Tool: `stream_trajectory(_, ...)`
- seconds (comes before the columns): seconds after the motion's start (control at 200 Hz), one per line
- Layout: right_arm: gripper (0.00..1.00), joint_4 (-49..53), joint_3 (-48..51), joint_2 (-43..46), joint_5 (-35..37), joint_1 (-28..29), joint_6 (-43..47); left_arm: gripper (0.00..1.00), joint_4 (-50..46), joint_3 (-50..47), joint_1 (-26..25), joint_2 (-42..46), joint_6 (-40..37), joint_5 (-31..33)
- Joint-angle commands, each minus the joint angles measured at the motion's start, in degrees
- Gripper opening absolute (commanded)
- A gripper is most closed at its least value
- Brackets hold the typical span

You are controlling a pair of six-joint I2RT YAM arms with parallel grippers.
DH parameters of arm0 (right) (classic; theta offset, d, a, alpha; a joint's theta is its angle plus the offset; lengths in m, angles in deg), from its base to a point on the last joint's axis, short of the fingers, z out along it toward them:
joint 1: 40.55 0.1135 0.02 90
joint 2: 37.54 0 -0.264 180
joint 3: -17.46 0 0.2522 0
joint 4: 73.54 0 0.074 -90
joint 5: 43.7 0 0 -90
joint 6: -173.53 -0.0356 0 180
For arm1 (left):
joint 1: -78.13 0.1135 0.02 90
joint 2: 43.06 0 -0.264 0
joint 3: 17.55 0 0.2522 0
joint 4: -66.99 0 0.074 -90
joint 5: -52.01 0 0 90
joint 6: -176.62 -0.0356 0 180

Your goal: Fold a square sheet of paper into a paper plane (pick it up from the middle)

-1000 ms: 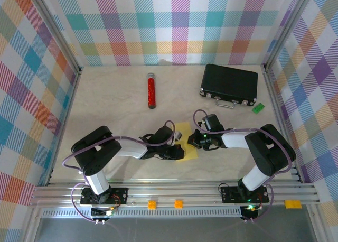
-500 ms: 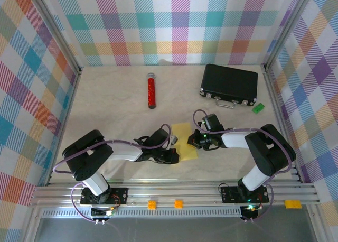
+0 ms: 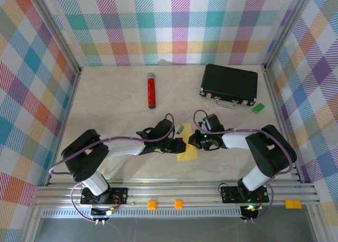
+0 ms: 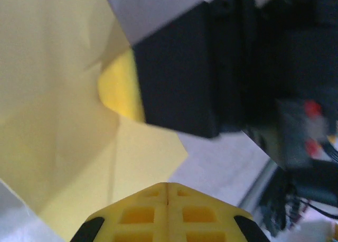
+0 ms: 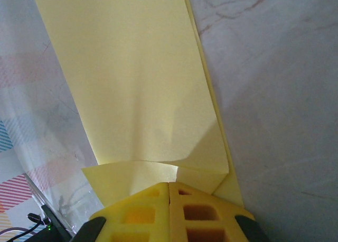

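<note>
Left pincer (image 3: 178, 145) clenching shut over the yellow sheet (image 3: 188, 154), right pincer (image 3: 194, 142) pinching its folded edge, both working well apart from the black case (image 3: 229, 83), on its near-left side.

The square sheet of paper (image 5: 137, 83) looks thin, matt yellow (softly creased), the table (image 5: 274, 94) smooth, marbled.

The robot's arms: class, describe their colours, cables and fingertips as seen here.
Both the left arm and right arm have bulky black joints joined by white links, with purple cables looping alongside. The left gripper and right gripper end in yellow fingertips moulded with square pockets.
</note>
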Motion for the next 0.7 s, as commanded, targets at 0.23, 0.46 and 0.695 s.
stream_trajectory(0.23, 0.00, 6.21, 1.88, 0.63, 2.96, -0.04, 0.68, 0.00, 5.75, -6.06, 0.64, -8.32, 1.31, 0.50)
stream_trajectory(0.46, 0.01, 9.47, -0.50, 10.42, 1.80, -0.02, 3.68, 0.00, 6.12, -10.57, 0.64, -7.29, 0.81, 0.01)
stream_trajectory(0.695, 0.00, 0.40, 1.61, 8.71, -3.76, 3.77, 0.08, 0.00, 3.98, -9.64, 0.64, -7.06, -1.19, -1.40)
